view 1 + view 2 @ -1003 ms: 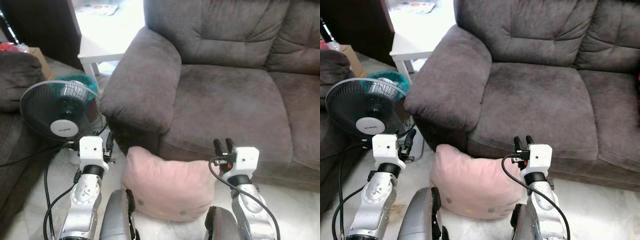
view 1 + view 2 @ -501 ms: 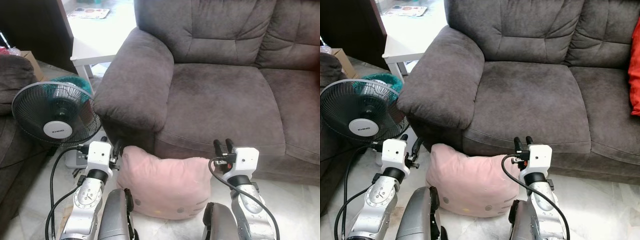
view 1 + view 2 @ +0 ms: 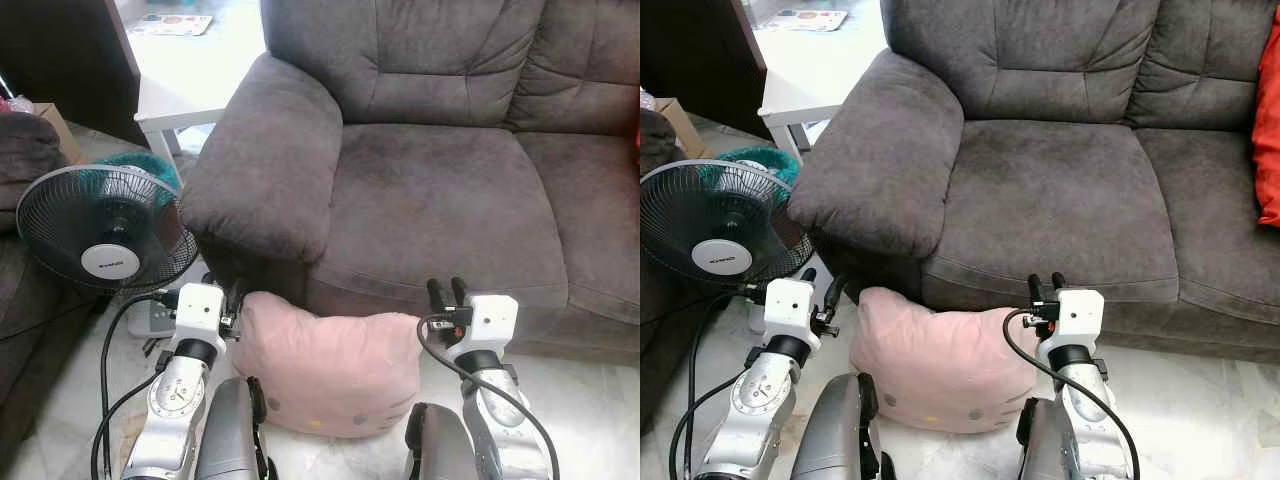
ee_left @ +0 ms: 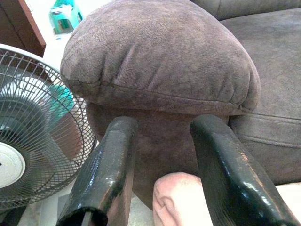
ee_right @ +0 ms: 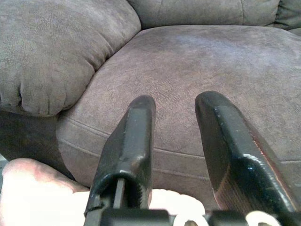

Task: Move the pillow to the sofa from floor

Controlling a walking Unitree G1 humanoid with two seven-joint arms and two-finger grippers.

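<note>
Left eye view: pink pillow point(image 3: 325, 365) on the floor point(image 3: 590, 400), leaning against the sofa point(image 3: 440, 190) front below the armrest, between the two arms. Left gripper point(image 3: 236, 298) sits at the pillow's 10 o'clock corner, right gripper point(image 3: 447, 292) at its 2 o'clock corner; whether either touches the fabric is unclear. Step in hand looks like bracketing the pillow for a two-arm pickup, not yet lifted. Next move probably calls for squeezing inward from both sides, then raising it over the seat edge at 12 o'clock.

Left wrist view gives the fingers point(image 4: 110, 174) spread apart, holding nothing, pillow corner point(image 4: 181, 200) low between them, armrest dead ahead. Right wrist view: fingers point(image 5: 129, 150) also apart and empty, seat cushion ahead, pillow edge point(image 5: 33, 188) off to one side. Right eye view adds a red cushion point(image 3: 1268, 130) at 3 o'clock. Fan point(image 3: 100, 240) stands at 9 o'clock, close to the left arm, cable trailing.
</note>
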